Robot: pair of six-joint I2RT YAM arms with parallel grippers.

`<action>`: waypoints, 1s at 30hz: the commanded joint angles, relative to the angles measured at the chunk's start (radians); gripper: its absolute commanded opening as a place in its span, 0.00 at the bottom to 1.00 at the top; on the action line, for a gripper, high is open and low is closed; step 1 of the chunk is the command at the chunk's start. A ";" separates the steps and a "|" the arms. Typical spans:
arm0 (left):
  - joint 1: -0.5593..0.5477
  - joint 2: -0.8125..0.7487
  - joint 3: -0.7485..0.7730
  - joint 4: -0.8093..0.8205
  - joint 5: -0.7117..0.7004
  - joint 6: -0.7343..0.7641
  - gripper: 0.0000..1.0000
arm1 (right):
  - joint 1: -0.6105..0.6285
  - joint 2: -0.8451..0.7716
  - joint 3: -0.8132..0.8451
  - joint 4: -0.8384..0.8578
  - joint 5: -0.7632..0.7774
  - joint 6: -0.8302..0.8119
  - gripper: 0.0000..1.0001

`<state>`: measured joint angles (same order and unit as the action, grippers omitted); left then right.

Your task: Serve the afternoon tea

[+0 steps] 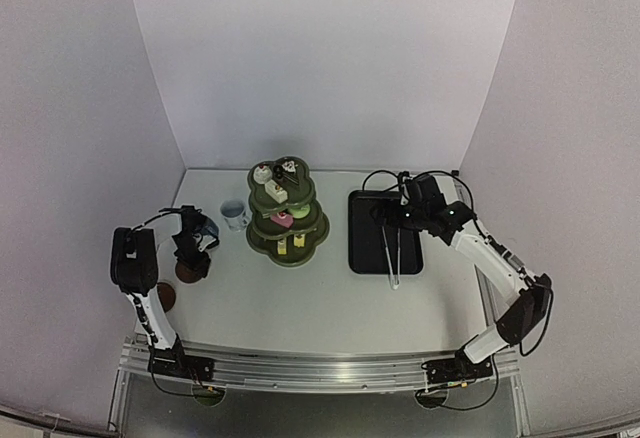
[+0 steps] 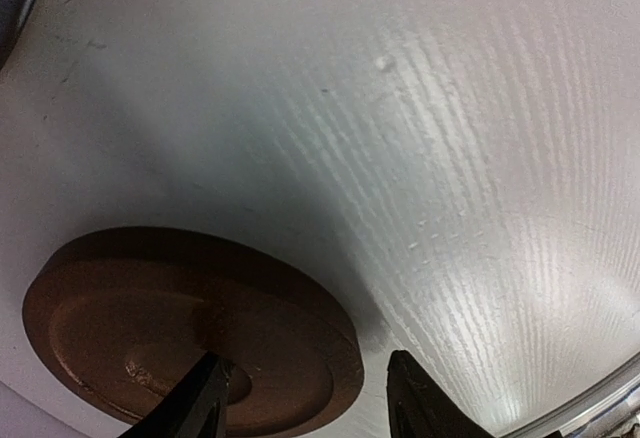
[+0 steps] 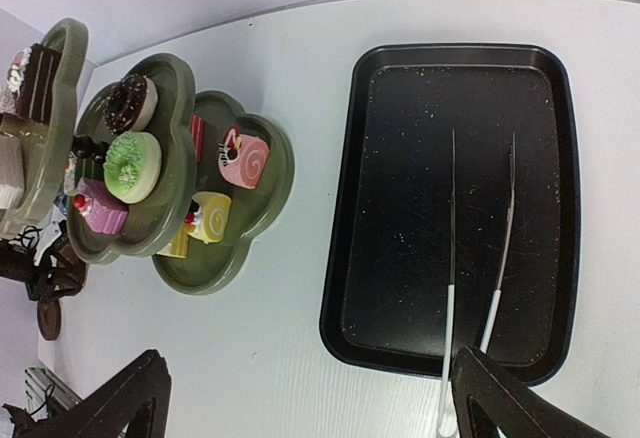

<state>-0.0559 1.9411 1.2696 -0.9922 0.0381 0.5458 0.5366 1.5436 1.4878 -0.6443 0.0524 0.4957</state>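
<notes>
The left gripper hangs low over a round brown coaster at the left side of the white table. Its jaws are about half apart, one finger over the coaster's sunken middle and the other outside the rim, where a sliver of table shows between them, so nothing is clamped. A second coaster lies nearer the arm's base, apart from the first. Just behind the gripper sits a small blue cup, and a white cup stands between it and the dark green three-tier stand in the middle of the table. The stand carries small cakes – a chocolate doughnut, a green cake, a pink roll and a yellow one. To its right lies a black tray with metal tongs in it, their handles jutting past the near rim. The right gripper hovers above the tray with its jaws spread wide, holding nothing.
</notes>
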 commanded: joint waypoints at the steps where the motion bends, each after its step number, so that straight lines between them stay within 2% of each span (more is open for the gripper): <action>1: -0.060 0.020 -0.052 -0.098 0.215 0.002 0.52 | 0.029 -0.070 -0.027 0.000 0.014 0.032 0.96; 5: -0.158 -0.041 -0.137 -0.104 0.236 0.055 0.53 | 0.044 -0.102 -0.052 0.000 0.030 0.032 0.96; 8: -0.277 -0.079 -0.191 -0.089 0.234 0.078 0.55 | 0.050 -0.125 -0.075 0.000 0.041 0.036 0.96; 14: -0.585 -0.081 -0.204 -0.020 0.203 0.068 0.56 | 0.060 -0.169 -0.114 0.000 0.061 0.040 0.96; 20: -0.792 0.022 -0.072 0.065 0.192 0.032 0.57 | 0.065 -0.200 -0.142 0.000 0.069 0.045 0.96; 30: -0.985 0.260 0.259 0.089 0.214 0.013 0.57 | 0.069 -0.240 -0.172 0.001 0.062 0.027 0.96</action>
<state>-0.9646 2.0621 1.4398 -1.1093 0.1586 0.5494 0.5968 1.3510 1.3292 -0.6472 0.1047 0.5286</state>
